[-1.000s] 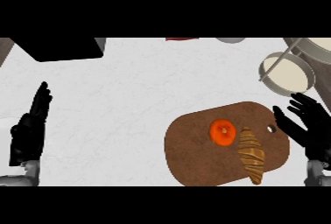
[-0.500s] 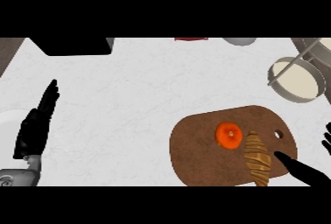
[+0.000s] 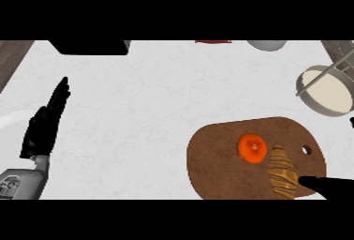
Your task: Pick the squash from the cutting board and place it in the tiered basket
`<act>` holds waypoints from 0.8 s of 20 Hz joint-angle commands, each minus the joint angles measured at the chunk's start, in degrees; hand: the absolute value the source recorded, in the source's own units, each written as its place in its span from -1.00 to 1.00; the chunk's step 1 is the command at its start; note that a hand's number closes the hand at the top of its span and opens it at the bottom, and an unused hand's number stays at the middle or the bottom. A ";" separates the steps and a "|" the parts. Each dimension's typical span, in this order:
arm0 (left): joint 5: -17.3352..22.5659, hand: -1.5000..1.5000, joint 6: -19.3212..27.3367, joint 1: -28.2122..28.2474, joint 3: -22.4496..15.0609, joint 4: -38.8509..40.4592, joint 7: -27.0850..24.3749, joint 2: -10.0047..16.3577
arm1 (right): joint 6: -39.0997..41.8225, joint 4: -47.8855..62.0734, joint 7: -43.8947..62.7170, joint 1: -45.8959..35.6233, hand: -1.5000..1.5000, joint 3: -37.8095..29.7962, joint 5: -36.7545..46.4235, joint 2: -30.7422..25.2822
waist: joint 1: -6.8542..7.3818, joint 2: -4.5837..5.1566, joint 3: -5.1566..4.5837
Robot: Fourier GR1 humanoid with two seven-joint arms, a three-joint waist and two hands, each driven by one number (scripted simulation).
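Observation:
A round orange squash (image 3: 252,146) lies on the brown cutting board (image 3: 221,164) at the lower right. Just beside it, to the right, is a long brown striped pastry (image 3: 282,172). Only a black tip of my right hand (image 3: 330,187) shows at the lower right edge, right by the pastry's near end and clear of the squash. The tiered basket (image 3: 304,86), with a pale round tray and a grey rim, stands at the right edge beyond the board. My left hand (image 3: 43,129) rests open at the far left, fingers straight.
A black block (image 3: 93,47) sits at the back left, with a grey bowl (image 3: 267,44) and a red item (image 3: 214,41) along the back edge. A white plate rim (image 3: 10,124) shows at the left edge beside my left hand.
My right hand has sunk from beside the board's right edge to the lower right corner, mostly out of view. The whole scene has slid right in the view. The left hand has hardly moved.

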 commanded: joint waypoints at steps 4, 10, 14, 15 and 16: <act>0.42 0.00 -1.57 -4.14 1.96 3.14 -0.12 0.38 | 5.47 4.37 19.31 -14.32 -1.00 2.02 -2.94 -0.30 | 0.83 0.13 0.16; -0.46 0.00 -1.77 -2.67 0.82 3.40 -1.42 -1.01 | 6.46 10.16 24.43 -21.06 -1.00 8.38 -2.53 4.38 | 1.24 0.07 0.13; -1.13 0.00 -1.20 -1.38 1.01 2.41 -0.85 -1.14 | 6.86 12.30 24.60 -20.69 -1.00 13.46 -0.17 6.53 | 0.63 -0.17 0.19; -0.08 0.00 -2.10 -1.26 2.37 2.77 -1.83 -0.44 | 7.82 13.32 23.76 -20.64 -1.00 11.33 -1.79 5.85 | 0.24 -0.21 0.21; -0.60 0.00 -1.58 -0.16 1.93 4.77 -4.62 -1.58 | 7.20 12.41 26.12 -21.50 -1.00 13.84 -0.41 7.01 | 0.29 -0.15 0.14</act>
